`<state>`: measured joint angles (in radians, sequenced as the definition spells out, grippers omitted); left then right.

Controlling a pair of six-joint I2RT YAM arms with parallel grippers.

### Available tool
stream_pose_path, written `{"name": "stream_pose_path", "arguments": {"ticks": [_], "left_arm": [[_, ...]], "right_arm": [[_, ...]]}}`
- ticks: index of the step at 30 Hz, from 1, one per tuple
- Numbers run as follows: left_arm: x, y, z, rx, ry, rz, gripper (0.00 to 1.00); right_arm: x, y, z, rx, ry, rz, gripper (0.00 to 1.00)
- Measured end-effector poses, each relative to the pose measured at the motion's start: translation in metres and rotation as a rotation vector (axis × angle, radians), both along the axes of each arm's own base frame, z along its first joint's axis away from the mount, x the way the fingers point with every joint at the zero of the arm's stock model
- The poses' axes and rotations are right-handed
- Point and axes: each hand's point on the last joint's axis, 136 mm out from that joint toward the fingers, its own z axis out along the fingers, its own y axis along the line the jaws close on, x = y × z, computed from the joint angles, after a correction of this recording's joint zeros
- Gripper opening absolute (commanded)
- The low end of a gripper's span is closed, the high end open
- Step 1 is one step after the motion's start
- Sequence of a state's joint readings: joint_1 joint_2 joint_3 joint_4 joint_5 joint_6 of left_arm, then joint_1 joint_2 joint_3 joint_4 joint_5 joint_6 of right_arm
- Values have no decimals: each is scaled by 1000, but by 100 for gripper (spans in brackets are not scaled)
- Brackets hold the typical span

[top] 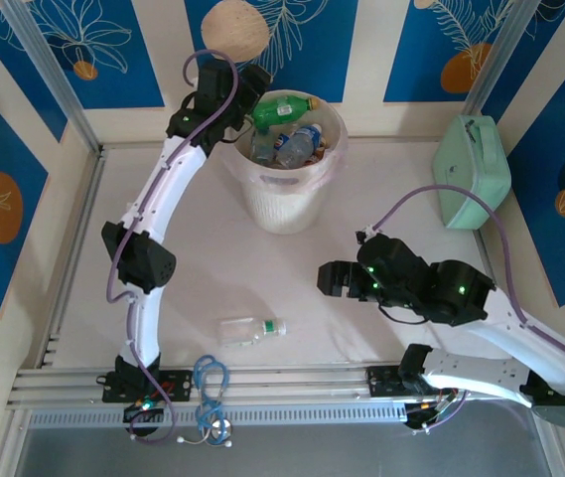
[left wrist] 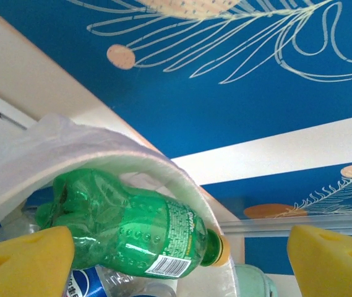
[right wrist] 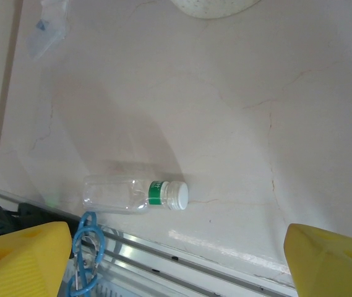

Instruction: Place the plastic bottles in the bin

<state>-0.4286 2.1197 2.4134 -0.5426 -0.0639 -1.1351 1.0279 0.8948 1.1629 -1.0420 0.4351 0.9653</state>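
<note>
Looking over the bin (top: 287, 199) by the table's (top: 212, 268) far edge, you have the left gripper (left wrist: 177, 260) spread wide, a green bottle (top: 284, 106) lying atop the pile. Your right gripper (right wrist: 176, 263) hangs released above a clear bottle (top: 250, 330) near the near edge.

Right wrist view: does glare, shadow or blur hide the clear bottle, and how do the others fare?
Right wrist: clear bottle sharp, soft shadow on the table above it, glare streak at the table edge. Top external: evenly lit, the bottle faint against the pale table. Left wrist: green bottle sharp, bin rim soft and washed out.
</note>
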Motion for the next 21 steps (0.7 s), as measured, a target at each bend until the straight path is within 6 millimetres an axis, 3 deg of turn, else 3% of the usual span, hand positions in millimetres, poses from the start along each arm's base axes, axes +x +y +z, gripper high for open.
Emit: {"name": "stream_pose_path", "arguments": {"ticks": [5, 8, 11, 13, 15, 21], "left_arm": [[-34, 31, 42, 60, -52, 13, 87], [-81, 77, 64, 112, -70, 41, 87], [-141, 135, 60, 167, -65, 101, 88], [-177, 167, 43, 199, -50, 142, 88], [-210, 193, 9, 243, 7, 171, 89], [-275, 208, -120, 340, 282, 114, 88]], "right_arm": [[1, 30, -26, -99, 62, 124, 93], [2, 54, -48, -161, 110, 223, 95], [1, 76, -70, -196, 156, 326, 96], [-1, 90, -80, -204, 184, 392, 96], [-4, 109, -89, -212, 203, 474, 97], [-13, 172, -114, -281, 199, 719, 97]]}}
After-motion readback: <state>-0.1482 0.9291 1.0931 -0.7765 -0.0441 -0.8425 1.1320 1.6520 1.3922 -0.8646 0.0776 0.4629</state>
